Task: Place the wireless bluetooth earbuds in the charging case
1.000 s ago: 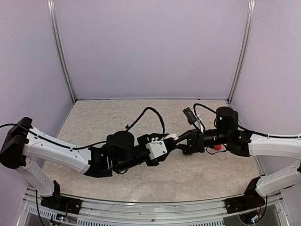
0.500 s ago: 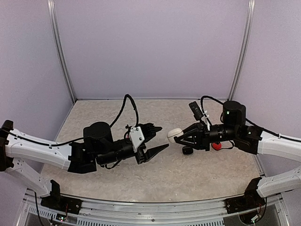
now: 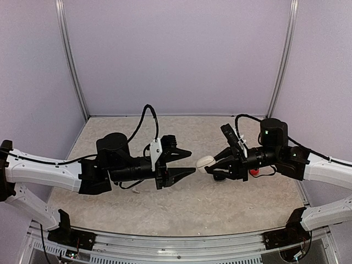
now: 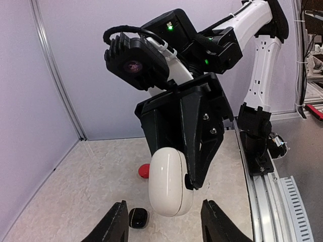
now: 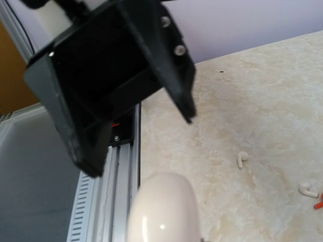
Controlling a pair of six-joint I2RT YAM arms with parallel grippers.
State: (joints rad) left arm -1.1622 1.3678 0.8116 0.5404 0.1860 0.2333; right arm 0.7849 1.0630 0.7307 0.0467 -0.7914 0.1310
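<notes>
Left claw (image 3: 190, 161): spread wide with nothing between its fingers, held above the worktop (image 3: 220, 212) and pointing straight at the right claw.
Right claw (image 3: 212, 164): pressed onto the white charging case (image 4: 169, 184), pinching it from both flanks and carrying it in the air.
White charging case: sticks out past the right claw's fingertips, rounded end toward the left claw. It is near the left claw's open fingers but apart from them. Its shell looks smooth and closed.
Claws to each other: tip facing tip at about the same height, with a gap between them.
White earbuds: two of them, one (image 5: 242, 159) and another (image 5: 307, 190), lie loose on the worktop below and to one side of the left claw. They are apart from each other and well apart from the case in the right claw.
Black case (image 4: 139, 218): small and pebble-shaped, on the worktop just under the right claw.
Red item (image 4: 145, 171): rounded, on the worktop behind the right claw, near the black case but not touching it.
</notes>
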